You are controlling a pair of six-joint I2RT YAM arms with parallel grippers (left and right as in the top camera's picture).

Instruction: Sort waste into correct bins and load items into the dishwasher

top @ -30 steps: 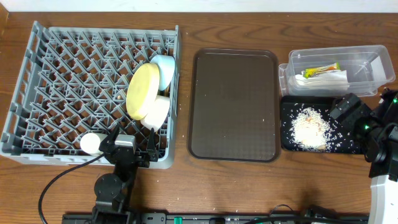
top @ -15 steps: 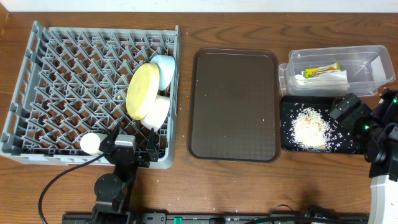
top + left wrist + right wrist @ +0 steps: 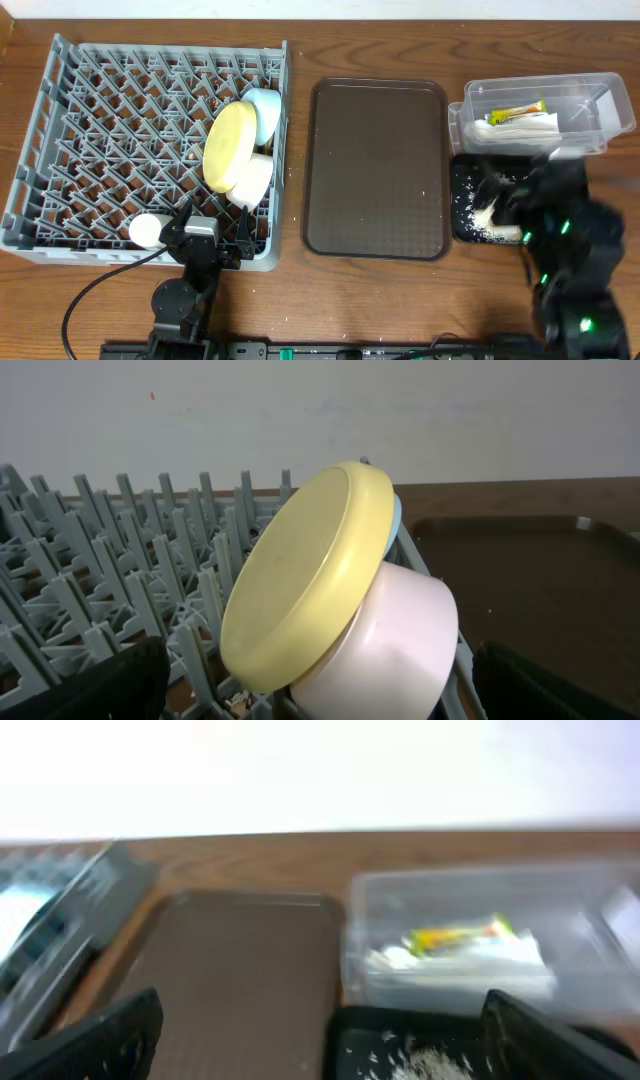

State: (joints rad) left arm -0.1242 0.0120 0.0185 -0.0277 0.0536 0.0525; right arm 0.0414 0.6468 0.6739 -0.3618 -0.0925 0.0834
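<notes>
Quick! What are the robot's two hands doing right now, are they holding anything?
Left gripper: open, holding nothing.
Right gripper: open, holding nothing.

A robot lab bench: wooden table (image 3: 400, 290), plain white wall (image 3: 300, 410), trailing cable (image 3: 88, 287).

Left wrist view. A pale-yellow plate (image 3: 300, 575) stands tilted on edge in the grey rack (image 3: 120, 560), resting against a white bowl (image 3: 385, 645). A sliver of a light-blue bowl (image 3: 396, 520) shows behind the plate. A brown tray (image 3: 520, 580) lies at right. The left gripper (image 3: 320, 652) has its dark fingers (image 3: 90, 685) spread wide in the lower corners.
</notes>
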